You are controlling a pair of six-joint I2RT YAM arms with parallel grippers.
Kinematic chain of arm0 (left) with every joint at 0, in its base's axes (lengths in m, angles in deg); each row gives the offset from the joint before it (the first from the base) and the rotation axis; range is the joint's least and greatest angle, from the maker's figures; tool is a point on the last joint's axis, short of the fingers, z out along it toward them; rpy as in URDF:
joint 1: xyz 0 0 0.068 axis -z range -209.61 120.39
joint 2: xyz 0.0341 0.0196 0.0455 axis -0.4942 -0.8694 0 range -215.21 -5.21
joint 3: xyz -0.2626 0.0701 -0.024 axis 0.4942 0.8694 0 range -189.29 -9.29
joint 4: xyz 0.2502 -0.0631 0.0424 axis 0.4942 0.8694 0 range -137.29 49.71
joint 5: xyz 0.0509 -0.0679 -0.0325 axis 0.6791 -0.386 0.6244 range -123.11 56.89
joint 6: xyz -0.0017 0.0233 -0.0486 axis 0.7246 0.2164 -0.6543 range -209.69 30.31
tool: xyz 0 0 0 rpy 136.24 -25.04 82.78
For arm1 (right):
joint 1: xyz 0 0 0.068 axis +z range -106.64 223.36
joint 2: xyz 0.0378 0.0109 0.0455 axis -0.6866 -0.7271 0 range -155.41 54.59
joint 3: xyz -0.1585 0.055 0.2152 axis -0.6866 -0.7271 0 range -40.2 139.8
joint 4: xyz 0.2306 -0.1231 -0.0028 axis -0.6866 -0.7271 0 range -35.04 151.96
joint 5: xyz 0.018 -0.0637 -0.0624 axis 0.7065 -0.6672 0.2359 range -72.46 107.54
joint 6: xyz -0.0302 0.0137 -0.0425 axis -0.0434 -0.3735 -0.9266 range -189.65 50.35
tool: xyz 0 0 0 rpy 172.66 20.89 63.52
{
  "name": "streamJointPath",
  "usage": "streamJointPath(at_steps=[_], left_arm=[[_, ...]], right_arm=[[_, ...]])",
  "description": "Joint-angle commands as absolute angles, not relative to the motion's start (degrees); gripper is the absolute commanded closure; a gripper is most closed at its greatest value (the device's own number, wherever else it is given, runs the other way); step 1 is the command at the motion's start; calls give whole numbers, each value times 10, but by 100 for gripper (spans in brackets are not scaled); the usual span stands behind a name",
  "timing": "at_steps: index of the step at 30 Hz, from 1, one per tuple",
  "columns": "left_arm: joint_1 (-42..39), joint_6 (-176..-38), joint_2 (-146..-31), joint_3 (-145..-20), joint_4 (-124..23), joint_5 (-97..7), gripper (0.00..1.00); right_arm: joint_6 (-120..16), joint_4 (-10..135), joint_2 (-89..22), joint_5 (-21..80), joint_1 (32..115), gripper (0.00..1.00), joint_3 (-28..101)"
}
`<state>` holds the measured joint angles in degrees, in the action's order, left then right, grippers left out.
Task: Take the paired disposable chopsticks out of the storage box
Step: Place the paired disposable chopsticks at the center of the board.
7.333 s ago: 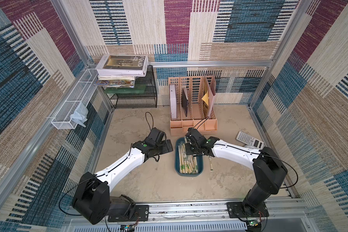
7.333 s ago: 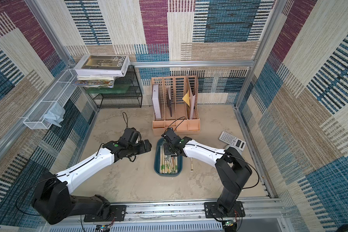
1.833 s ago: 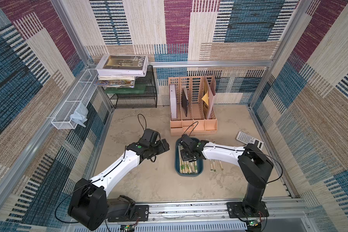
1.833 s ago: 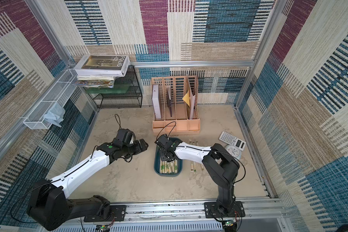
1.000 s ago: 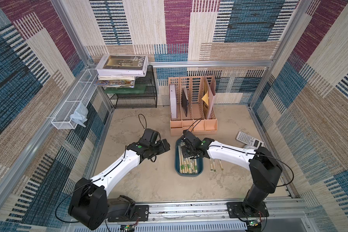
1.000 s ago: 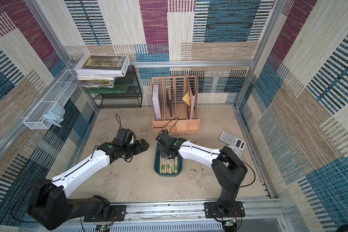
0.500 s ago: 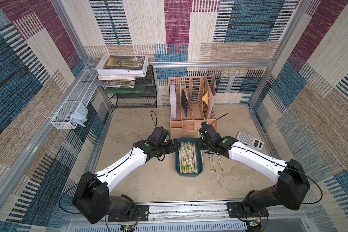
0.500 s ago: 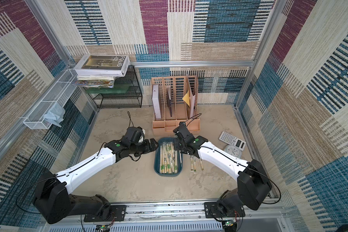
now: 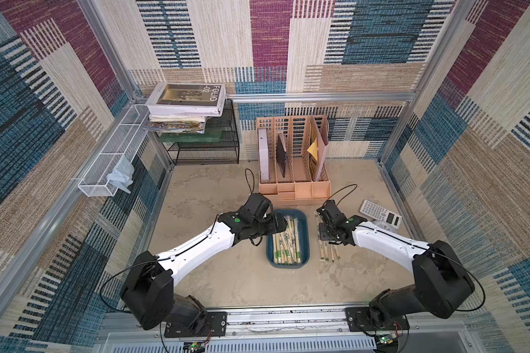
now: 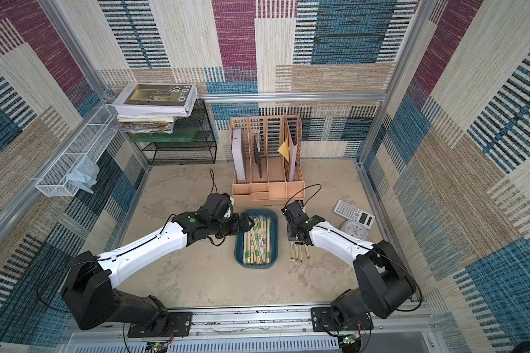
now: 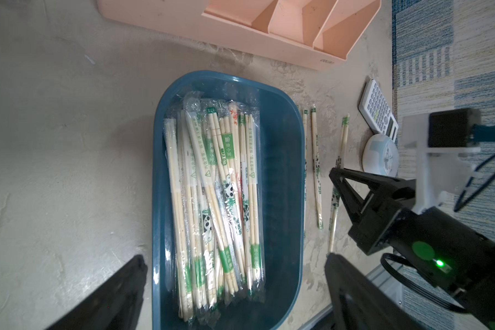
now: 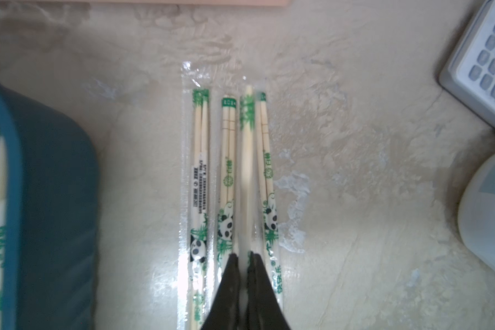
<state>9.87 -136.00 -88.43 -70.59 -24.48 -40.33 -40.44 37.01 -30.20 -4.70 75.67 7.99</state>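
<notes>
Storage box (image 9: 304, 227), teal, centre: wrapped chopstick pairs (image 9: 286, 244) inside. Loose pairs (image 9: 329, 253) on table (image 9: 233, 275) just right of box, right gripper (image 9: 322, 234) above. Left gripper (image 9: 280, 224) over box's left rim. Peach organizer (image 9: 294, 191) beyond.

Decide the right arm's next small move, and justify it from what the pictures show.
Probably lower slightly and open the jaws. The right gripper is shut on one chopstick pair, held outside the storage box and lined up over three wrapped pairs lying on the table. Releasing there would likely add it to that row.
</notes>
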Motion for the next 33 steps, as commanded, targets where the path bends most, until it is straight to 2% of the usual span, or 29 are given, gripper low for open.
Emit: streamJointPath(at_steps=[1, 17, 18, 22, 23, 26, 33], left_arm=[[100, -1357, -882, -711, -247, -392, 1], [101, -1354, -882, -710, -242, -385, 1], [101, -1354, -883, -709, -242, -385, 1], [101, -1353, -882, -708, -242, -384, 1], [101, -1353, -882, -707, -241, -384, 1], [100, -1351, -878, -706, -239, -382, 1], [100, -1344, -864, -701, -226, -355, 1]], right_arm=[[-415, 380, -320, -73, 755, 92, 79], [-418, 420, -386, -52, 752, 91, 88], [-418, 420, -389, -53, 751, 89, 91], [-421, 415, -396, -59, 751, 64, 95], [-421, 414, -394, -61, 751, 62, 95], [-421, 405, -375, -61, 751, 58, 97], [-409, 382, -297, -22, 756, 58, 110]])
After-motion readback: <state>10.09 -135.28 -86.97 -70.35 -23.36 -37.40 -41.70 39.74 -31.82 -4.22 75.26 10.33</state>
